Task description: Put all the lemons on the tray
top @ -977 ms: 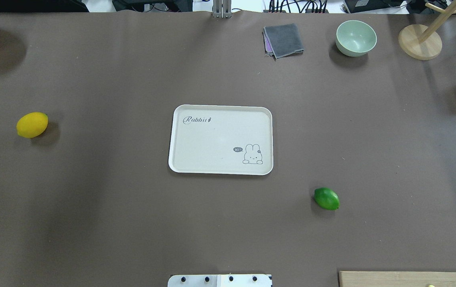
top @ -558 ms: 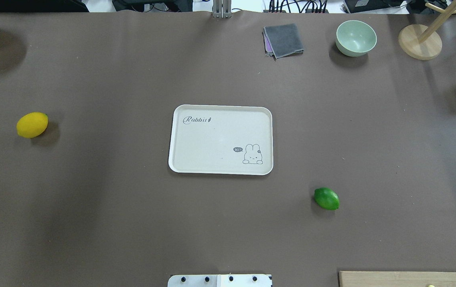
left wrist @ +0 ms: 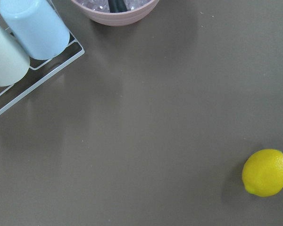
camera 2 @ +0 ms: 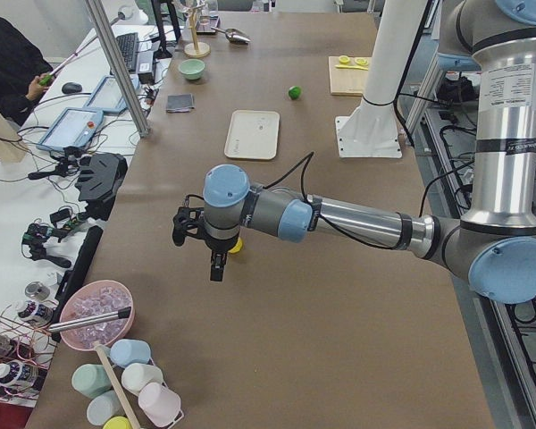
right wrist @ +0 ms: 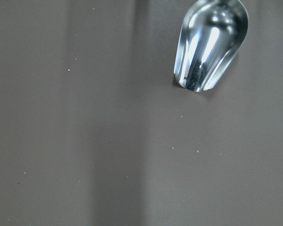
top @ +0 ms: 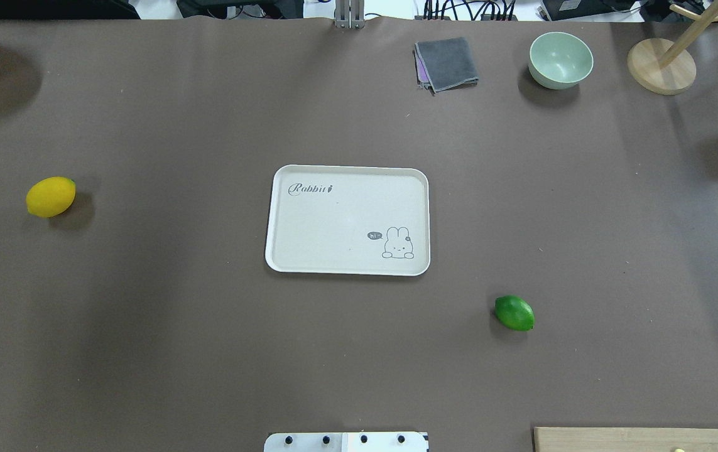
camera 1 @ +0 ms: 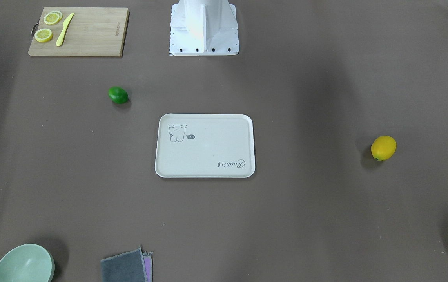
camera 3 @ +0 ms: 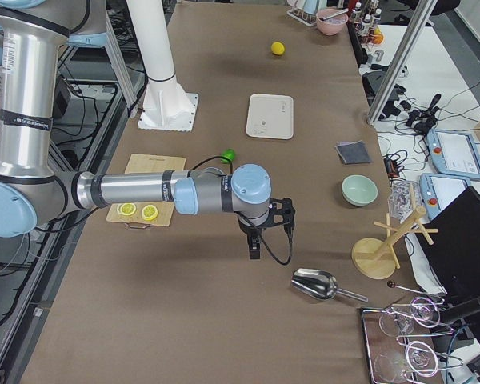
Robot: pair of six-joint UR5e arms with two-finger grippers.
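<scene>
My brown desk (top: pixel 145 351) carries the cream tray (top: pixel 333 213) at its middle. My left hand (camera 2: pixel 216 266) hangs by the yellow lemon (top: pixel 50 196), my right hand (camera 3: pixel 254 246) by the steel scoop (camera 3: pixel 314 283); how far these 2 are open I cannot tell. Seen from overhead, the yellow lemon lies at the tray's 9 o'clock, well apart; the smaller green lemon (top: pixel 514 312) at 4 o'clock, nearer.

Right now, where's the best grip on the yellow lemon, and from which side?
Probably from straight above, closing across its fat middle. The yellow lemon lies on its side on the table, pointed ends roughly left-right in the overhead view.
</scene>
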